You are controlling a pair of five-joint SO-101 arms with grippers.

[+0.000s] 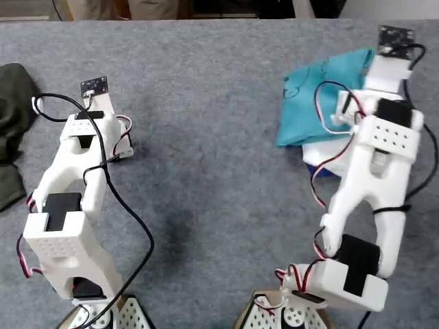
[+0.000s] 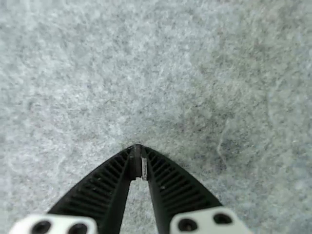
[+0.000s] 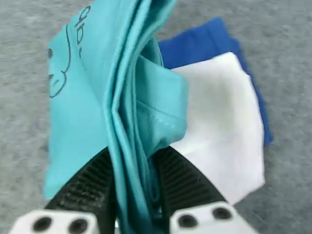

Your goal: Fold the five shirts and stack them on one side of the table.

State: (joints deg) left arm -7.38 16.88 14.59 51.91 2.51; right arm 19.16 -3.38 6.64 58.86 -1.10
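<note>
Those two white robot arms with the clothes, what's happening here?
They are working on folding and stacking shirts. The right gripper is shut on a folded teal shirt, which sits over a white shirt and a blue shirt at the right side of the grey table. The left gripper is shut and empty, above bare table. A dark garment lies crumpled at the left edge, not yet folded.

Robot lab bench, grey felt table (image 1: 219, 103), wired arms (image 1: 68, 178)

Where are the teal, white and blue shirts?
teal shirt (image 3: 78, 107), right wrist view, on its printed front.
white shirt (image 3: 219, 126), right wrist view, on its top face.
blue shirt (image 3: 200, 44), right wrist view, on its showing corner.
</note>
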